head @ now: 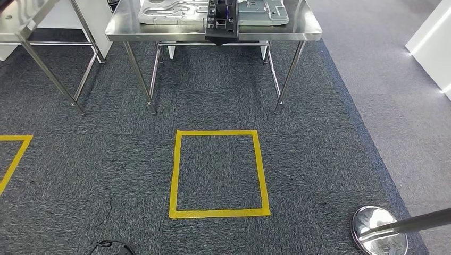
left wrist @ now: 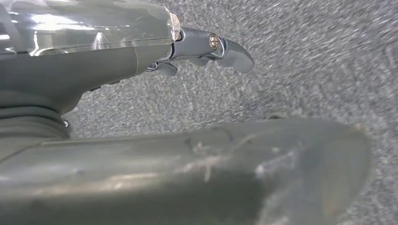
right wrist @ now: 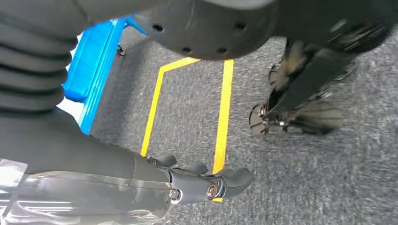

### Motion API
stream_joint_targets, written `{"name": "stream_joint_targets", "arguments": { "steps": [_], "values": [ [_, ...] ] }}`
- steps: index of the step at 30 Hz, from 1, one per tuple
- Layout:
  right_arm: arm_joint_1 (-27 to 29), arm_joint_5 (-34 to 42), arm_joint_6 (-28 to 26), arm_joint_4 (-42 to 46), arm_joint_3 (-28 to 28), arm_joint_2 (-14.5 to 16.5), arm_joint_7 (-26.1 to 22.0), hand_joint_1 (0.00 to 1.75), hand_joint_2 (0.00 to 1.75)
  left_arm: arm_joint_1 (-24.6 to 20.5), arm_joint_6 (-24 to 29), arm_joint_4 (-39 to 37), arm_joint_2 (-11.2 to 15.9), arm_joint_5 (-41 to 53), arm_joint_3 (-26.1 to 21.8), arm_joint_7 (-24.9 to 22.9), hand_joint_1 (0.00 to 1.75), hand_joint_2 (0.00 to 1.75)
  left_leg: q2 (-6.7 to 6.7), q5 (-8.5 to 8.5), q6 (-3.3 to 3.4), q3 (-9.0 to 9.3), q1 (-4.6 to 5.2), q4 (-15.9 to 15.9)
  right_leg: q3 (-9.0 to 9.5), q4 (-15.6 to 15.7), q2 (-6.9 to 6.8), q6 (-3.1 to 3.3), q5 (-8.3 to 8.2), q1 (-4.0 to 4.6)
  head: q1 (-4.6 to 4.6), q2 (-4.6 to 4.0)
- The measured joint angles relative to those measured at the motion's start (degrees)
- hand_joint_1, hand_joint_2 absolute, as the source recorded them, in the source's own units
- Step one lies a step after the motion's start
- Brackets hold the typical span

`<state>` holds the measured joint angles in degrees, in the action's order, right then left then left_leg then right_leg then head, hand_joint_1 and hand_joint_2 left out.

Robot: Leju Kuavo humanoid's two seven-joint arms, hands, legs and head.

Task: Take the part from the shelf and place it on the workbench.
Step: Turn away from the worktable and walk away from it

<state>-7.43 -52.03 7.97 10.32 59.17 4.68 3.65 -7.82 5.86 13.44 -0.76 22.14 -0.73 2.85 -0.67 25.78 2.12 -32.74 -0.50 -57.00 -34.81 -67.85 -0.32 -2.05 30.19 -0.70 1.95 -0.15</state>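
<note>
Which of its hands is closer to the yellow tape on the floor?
Right. The right hand hangs empty with a yellow tape line passing close beside it. The left hand hangs with plain grey carpet all around it.

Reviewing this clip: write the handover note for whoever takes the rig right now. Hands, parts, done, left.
Left robot hand: holds nothing, hangs over grey carpet.
Right robot hand: holds nothing, hangs above the yellow tape line.
Stainless steel workbench stands ahead, beyond the yellow taped floor square; a pale grey flat metal part and a black block-shaped fixture lie on it.
Done: cannot tell whether that part came from the shelf.
Left: if it did not, fetch the part and set it on the workbench.
</note>
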Motion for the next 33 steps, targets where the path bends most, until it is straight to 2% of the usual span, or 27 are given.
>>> {"name": "stream_joint_targets", "arguments": {
  "steps": [1,2,3,5,6,7,10,11,13,16,33],
  "values": [
    [-0.15,-0.01,-0.04,0.00,-0.02,-0.01,0.04,0.00,1.75,0.00,-0.13,0.00,-0.07,-0.04,-0.02,-0.05,0.00,0.00,0.02,-0.33,-0.21,-0.38,0.09,-0.06,3.10,4.45,0.01,0.36,-0.64,0.16,0.00,0.00],
    [-0.32,-0.01,-0.07,0.00,-0.03,-0.01,0.08,0.00,1.75,0.00,-0.33,0.00,-0.14,-0.08,-0.04,-0.09,0.00,0.44,0.02,-0.67,-0.48,-0.65,0.17,-0.10,5.56,8.27,0.03,0.74,-0.77,0.30,0.01,0.00],
    [-0.46,-0.01,-0.11,0.00,-0.03,-0.02,0.16,0.00,1.75,-0.01,-0.54,0.00,-0.21,-0.11,-0.07,-0.17,0.00,0.87,0.00,-1.00,-0.80,-0.87,0.24,-0.13,7.08,10.89,0.04,1.06,-0.54,0.46,0.01,0.00],
    [-0.57,-0.03,-0.26,0.00,-0.04,-0.02,0.43,0.00,1.75,-0.02,-0.87,0.00,-0.24,-0.08,-0.11,-0.55,0.00,1.75,-0.04,-1.57,-1.50,-1.13,0.32,-0.10,7.46,12.42,0.07,1.71,-0.40,0.52,0.02,0.00],
    [-0.57,-0.04,-0.40,0.00,-0.05,-0.01,0.64,0.00,1.75,-0.01,-0.99,-0.01,-0.24,-0.05,-0.14,-0.88,0.00,1.75,0.02,-1.53,-1.82,-1.29,0.28,-0.25,7.35,12.57,0.00,2.08,-0.64,0.44,0.01,0.00],
    [-0.55,-0.10,-0.57,0.00,-0.05,0.01,0.87,0.00,1.75,0.02,-1.20,-0.02,-0.26,-0.02,-0.15,-1.40,0.00,1.75,0.05,-1.30,-1.82,-1.33,0.30,-0.12,7.20,12.61,-0.03,2.25,-0.76,0.41,0.01,0.00],
    [-0.49,-0.53,-0.89,0.00,-0.12,0.10,1.99,0.00,1.75,0.14,-1.54,-0.15,-0.34,-0.02,-0.26,-4.07,0.00,1.75,0.14,-1.82,-0.83,-1.49,0.24,0.13,6.60,12.27,-0.03,2.44,-0.86,0.80,0.02,0.00],
    [-0.50,-0.74,-0.88,0.00,-0.20,0.12,2.43,0.00,1.75,0.16,-1.48,-0.21,-0.34,-0.02,-0.31,-4.95,0.00,1.75,0.15,-2.31,-0.81,-1.57,0.17,0.06,6.44,12.12,-0.03,2.61,-0.95,0.92,0.02,0.00],
    [-0.54,-1.11,-0.79,0.00,-0.35,0.13,3.04,0.00,1.75,0.20,-1.37,-0.28,-0.36,-0.01,-0.42,-6.01,0.00,1.75,0.15,-2.58,-1.22,-1.65,0.07,0.12,6.20,11.90,-0.04,2.79,-1.07,1.01,0.02,0.00],
    [-0.36,-0.56,-0.81,0.05,-1.62,0.13,3.36,0.00,1.75,0.57,-1.35,-0.31,-0.37,-0.32,-0.48,-6.42,0.00,1.75,0.16,-2.74,-1.47,-1.68,0.00,0.12,6.07,11.66,-0.06,2.87,-1.11,1.06,0.02,0.00],
    [5.94,21.71,-3.95,4.30,-25.28,-1.37,0.65,0.00,1.75,6.85,-2.94,1.63,-0.35,-9.58,-0.48,-5.06,0.00,1.75,0.16,-2.65,-1.88,-2.02,0.00,0.01,5.81,11.56,-0.03,2.84,-1.10,1.02,0.02,0.00]
  ]
}}
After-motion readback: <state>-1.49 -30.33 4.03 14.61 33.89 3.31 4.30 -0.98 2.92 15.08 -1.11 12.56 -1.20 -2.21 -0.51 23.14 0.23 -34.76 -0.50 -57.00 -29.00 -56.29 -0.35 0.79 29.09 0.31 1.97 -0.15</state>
